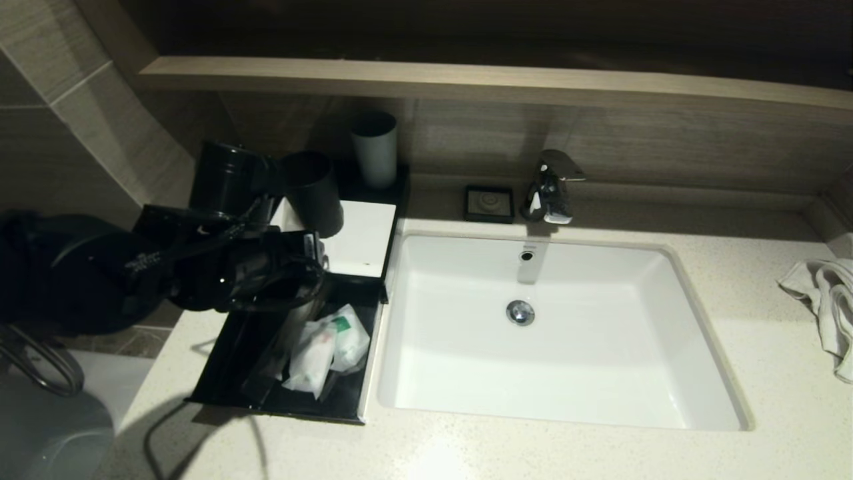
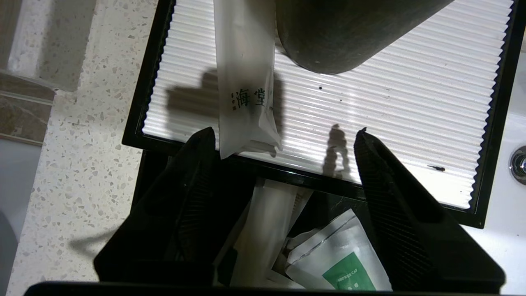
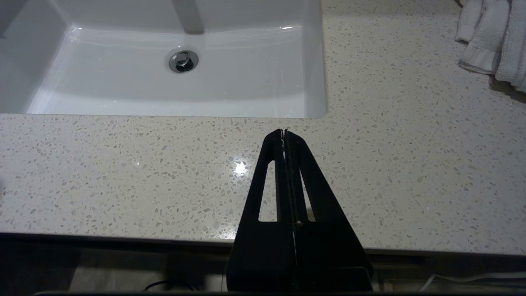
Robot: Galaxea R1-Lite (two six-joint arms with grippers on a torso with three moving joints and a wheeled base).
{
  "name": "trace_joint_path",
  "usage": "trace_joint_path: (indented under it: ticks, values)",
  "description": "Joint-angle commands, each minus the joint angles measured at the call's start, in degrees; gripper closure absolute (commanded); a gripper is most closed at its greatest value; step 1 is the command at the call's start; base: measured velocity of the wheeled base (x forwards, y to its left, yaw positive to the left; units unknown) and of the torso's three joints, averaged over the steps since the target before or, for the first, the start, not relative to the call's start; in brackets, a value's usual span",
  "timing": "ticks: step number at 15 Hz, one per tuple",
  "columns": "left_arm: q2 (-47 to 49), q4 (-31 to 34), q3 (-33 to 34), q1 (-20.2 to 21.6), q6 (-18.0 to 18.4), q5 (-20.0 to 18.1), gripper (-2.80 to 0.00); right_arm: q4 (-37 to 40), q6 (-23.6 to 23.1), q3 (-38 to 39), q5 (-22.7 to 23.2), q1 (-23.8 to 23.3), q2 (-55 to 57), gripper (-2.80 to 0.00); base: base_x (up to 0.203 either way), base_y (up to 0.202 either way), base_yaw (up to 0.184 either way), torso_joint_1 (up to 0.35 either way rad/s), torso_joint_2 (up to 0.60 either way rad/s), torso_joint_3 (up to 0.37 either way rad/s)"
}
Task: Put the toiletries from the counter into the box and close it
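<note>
While my left gripper (image 2: 283, 137) hangs with its fingers spread wide and nothing between them, I see it over the black box (image 1: 220, 373) at the counter's left edge, beside the sink (image 1: 666, 333); white toiletry packets (image 1: 326, 347) lie inside the box, and one long sachet (image 2: 245, 78) rests on the ribbed white tray (image 2: 411, 102) just behind it, next to a dark cup (image 1: 313, 192). My right gripper (image 3: 284, 133) is pressed closed on nothing above the counter's front edge; a towel (image 1: 826, 307) lies at the right edge.
</note>
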Motion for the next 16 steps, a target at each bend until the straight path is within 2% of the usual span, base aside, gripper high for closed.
trace_joint_path:
  ticks: [1, 8, 16]
  values:
    - [1.4, -0.1, -0.7, 0.1, -0.3, 0.3, -2.8, 0.0, 0.0, 0.0, 0.0, 0.0, 0.0, 0.0, 0.0, 0.0, 0.0, 0.0, 0.0, 0.0]
    - [3.3, -0.1, -2.6, 3.0, -0.6, 0.2, -2.8, 0.0, 0.0, 0.0, 0.0, 0.0, 0.0, 0.0, 0.0, 0.0, 0.0, 0.0, 0.0, 0.0]
    - [4.7, -1.3, -2.6, 3.6, -1.2, 0.2, -2.8, 0.0, 0.0, 0.0, -0.1, 0.0, 0.0, 0.0, 0.0, 0.0, 0.0, 0.0, 0.0, 0.0]
